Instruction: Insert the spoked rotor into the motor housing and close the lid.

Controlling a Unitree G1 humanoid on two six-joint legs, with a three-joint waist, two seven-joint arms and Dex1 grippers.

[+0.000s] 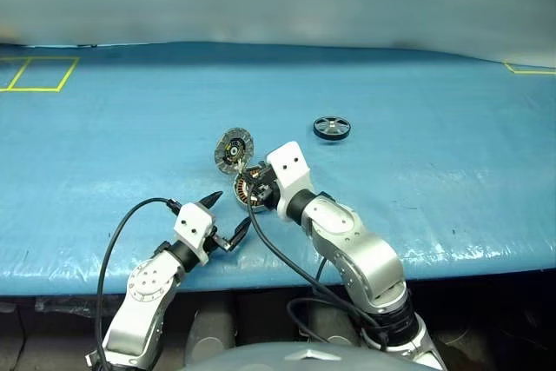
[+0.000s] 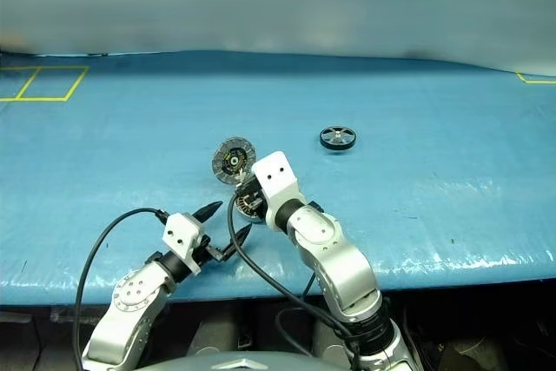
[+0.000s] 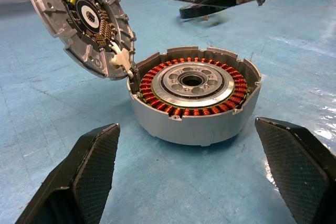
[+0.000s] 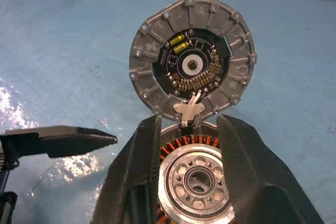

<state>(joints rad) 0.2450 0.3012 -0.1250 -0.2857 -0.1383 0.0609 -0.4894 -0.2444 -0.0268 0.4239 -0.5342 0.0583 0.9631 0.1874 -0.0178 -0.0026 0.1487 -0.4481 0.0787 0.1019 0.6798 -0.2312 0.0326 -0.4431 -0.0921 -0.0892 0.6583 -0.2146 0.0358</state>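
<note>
Head cams overhead; both wrist cams close on motor housing (image 3: 194,100).

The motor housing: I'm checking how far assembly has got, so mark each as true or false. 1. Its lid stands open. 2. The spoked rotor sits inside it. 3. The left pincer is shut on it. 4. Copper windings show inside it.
1. True: the lid stands open above the motor housing.
2. False: the spoked rotor lies apart on the blue table.
3. False: the left pincer is open, its fingers clear of the housing on either side.
4. True: a copper ring surrounds the silver centre.
</note>
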